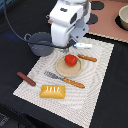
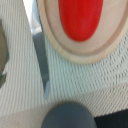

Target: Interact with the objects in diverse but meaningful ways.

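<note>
A red tomato (image 1: 71, 60) lies on a round wooden plate (image 1: 64, 70) on a pale placemat (image 1: 95, 75). My gripper (image 1: 66, 49) hangs well above the mat just beyond the plate's far edge, mostly hidden by the white wrist, so its jaws do not show. In the wrist view the tomato (image 2: 80, 20) shows at the top close up on the plate (image 2: 85, 54). A yellow-orange bread loaf (image 1: 52, 91) lies at the mat's near edge. A brown sausage (image 1: 26, 78) lies at the exterior view's left. A flat white fish (image 1: 83, 46) lies behind the plate. A blue-grey pot (image 1: 40, 44) stands at the back left.
An orange-handled utensil (image 1: 65, 79) lies in front of the plate. Another orange-handled utensil (image 1: 88, 58) lies to the plate's right. A bowl (image 1: 123, 17) stands on a tan board at the back right. A dark rounded blur (image 2: 67, 116) fills the wrist view's edge.
</note>
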